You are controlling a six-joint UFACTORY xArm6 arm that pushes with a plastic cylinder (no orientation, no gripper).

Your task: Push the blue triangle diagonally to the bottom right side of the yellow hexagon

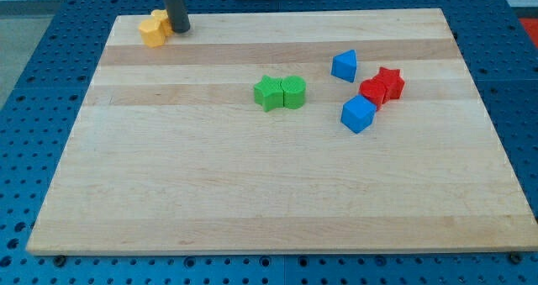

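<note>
Starting out: my tip (180, 29) rests at the far left corner of the board (252, 192), touching the yellow blocks (155, 28); it is a bare rod, nothing to open or close. The blue triangle (345, 65) sits far right, untouched. Next I must cross behind it. Counted: two yellow, two green (281, 92), two red (382, 87), two blue, including a cube (358, 114).

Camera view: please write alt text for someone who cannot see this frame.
My tip rests beside yellow blocks at the wooden board's top-left corner, far from the blue triangle at the view's right. Near the triangle sit a blue cube and two red blocks; two green blocks are mid-board.
</note>
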